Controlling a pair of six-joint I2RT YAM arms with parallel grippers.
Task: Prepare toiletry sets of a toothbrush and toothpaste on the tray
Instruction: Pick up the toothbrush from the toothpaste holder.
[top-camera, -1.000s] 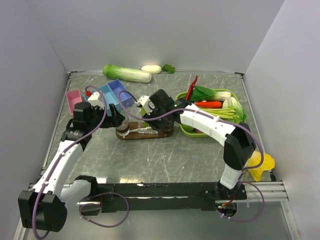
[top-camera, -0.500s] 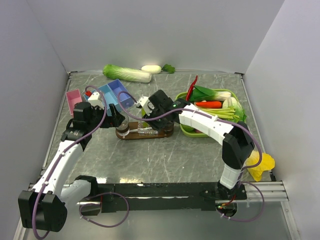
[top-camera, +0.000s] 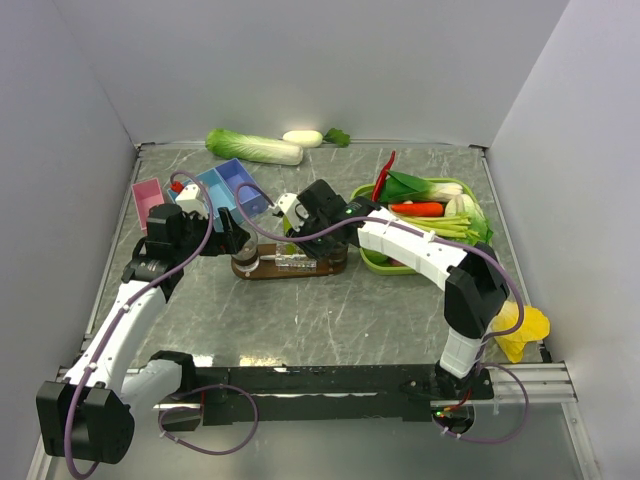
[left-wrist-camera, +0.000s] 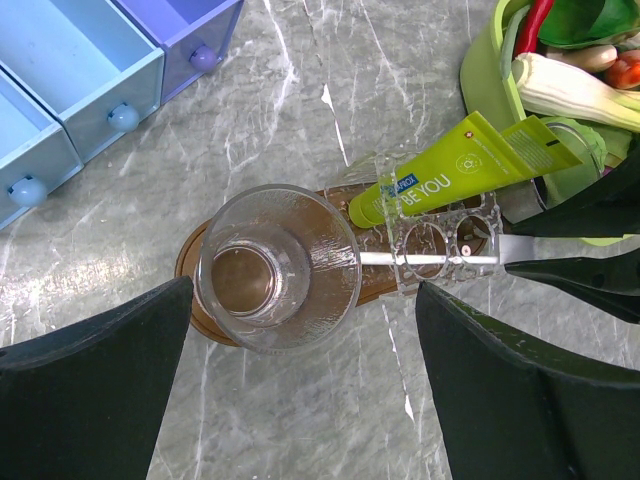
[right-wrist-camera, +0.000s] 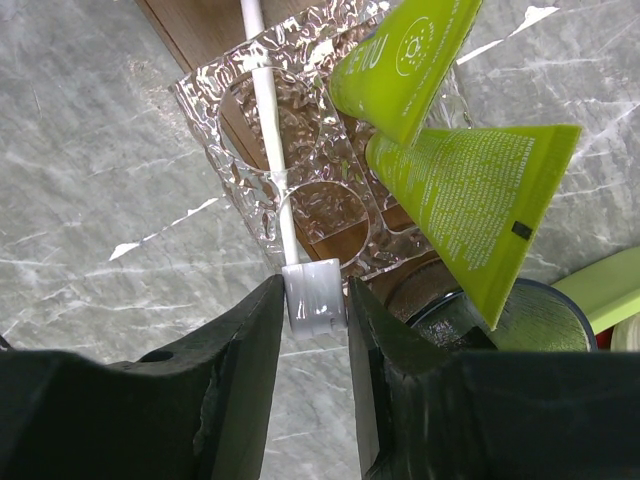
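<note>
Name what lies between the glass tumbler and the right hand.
A clear perforated holder, with the toothbrush running across it; the left wrist view shows it.

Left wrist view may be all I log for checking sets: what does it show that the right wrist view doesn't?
Only left wrist: blue drawers, an empty tumbler at the toothbrush's free end. Both: the right end effector closing on the toothbrush's other end, the toothbrush across a clear holder, the toothpaste, the tray.

The left arm (top-camera: 118, 330) and right arm (top-camera: 415, 247) wear white shells over black joints; purple cables (top-camera: 209, 232) loop along each (fingers (left-wrist-camera: 85, 385) are matte black).
</note>
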